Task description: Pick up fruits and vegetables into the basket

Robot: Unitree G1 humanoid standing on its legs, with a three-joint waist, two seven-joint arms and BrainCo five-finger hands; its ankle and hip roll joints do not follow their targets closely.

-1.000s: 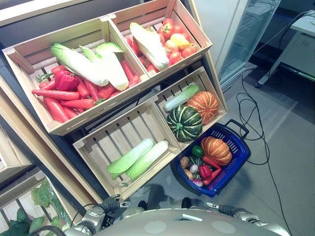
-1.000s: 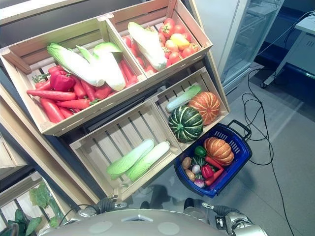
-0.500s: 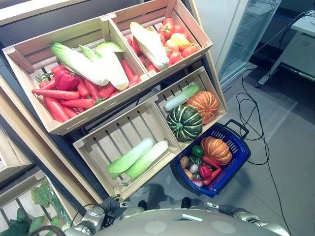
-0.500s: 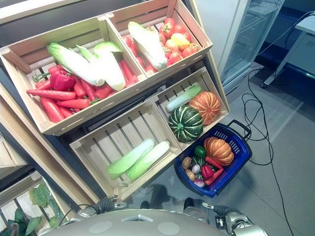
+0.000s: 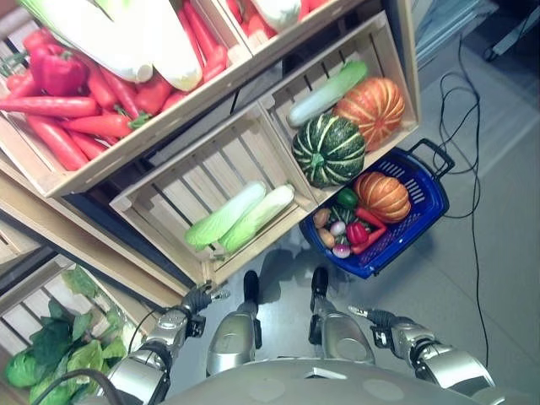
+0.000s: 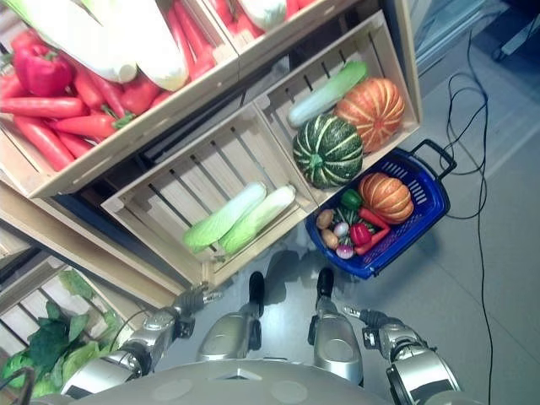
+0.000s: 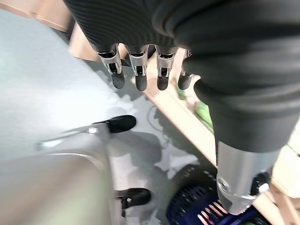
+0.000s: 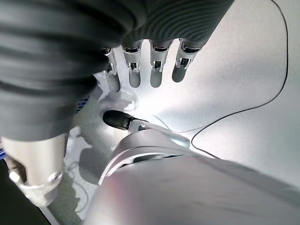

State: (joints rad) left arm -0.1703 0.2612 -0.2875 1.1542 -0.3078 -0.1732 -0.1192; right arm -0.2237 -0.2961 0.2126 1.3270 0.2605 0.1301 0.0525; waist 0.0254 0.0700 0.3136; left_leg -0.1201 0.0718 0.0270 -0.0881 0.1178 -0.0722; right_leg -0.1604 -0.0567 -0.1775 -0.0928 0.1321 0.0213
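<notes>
While basket [image 5: 426,211] sits filled, left robot hand [image 7: 140,70] relaxed

The whole picture is shifting: the camera is tilting down, so the crates [image 5: 211,211] and the blue basket [image 5: 426,215] are sitting higher in view, though nothing among them seems to be moving. The left hand [image 5: 196,299] and right hand [image 5: 375,318] are now showing more fully, hanging low over the floor [image 5: 498,278].
</notes>
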